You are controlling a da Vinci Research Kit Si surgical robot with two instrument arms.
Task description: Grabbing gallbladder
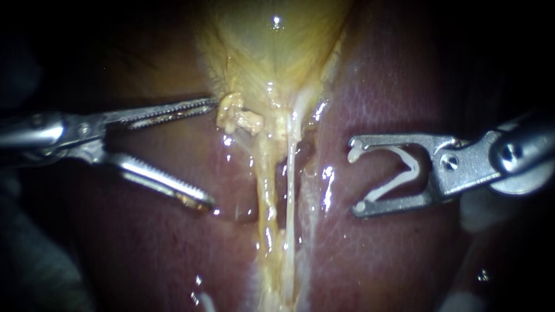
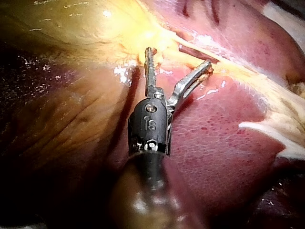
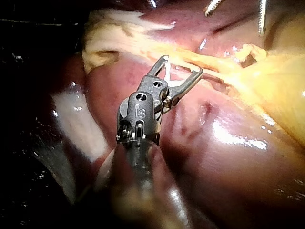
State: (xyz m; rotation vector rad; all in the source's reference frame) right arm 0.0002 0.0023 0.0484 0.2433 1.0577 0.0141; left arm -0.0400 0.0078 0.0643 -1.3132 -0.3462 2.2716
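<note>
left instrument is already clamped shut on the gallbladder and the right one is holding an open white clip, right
No. The left instrument is open: the endoscope view shows a wide gap, with only one tip near the yellow tissue below the gallbladder, nothing gripped. The right instrument does hold an open white clip.

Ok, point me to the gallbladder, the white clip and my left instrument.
gallbladder point(image 1: 272, 40): endoscope view, on its yellow body.
white clip point(image 1: 414, 170): endoscope view, on the bend of its V.
left instrument point(image 1: 211, 153): endoscope view, midway between its two open toothed tips.
</note>
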